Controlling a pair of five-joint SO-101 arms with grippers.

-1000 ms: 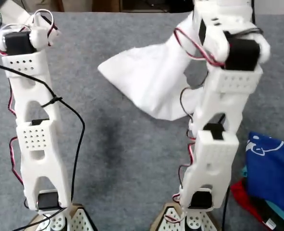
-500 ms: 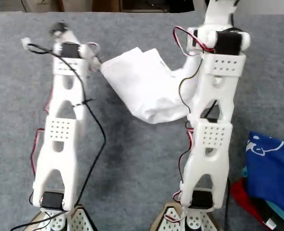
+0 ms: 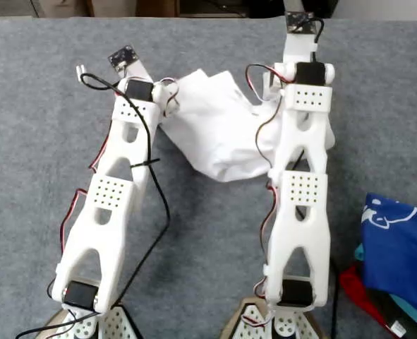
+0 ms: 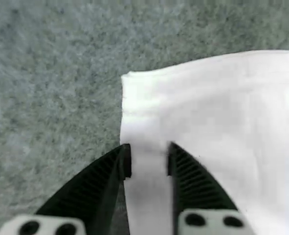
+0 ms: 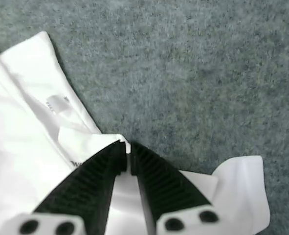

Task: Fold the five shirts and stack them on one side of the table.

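White shirt (image 3: 215, 134) lies rumpled on the grey tabletop (image 3: 194, 233) between the two arms, lower and more bunched than a second ago. The left arm has swung in from the far left, and the left end effector (image 4: 145, 159) is now closing on a strip near the shirt's corner. The right end effector (image 5: 128, 152) is nearly closed, gripping a thin fold. A folded blue shirt (image 3: 399, 247) tops the pile at the right edge.
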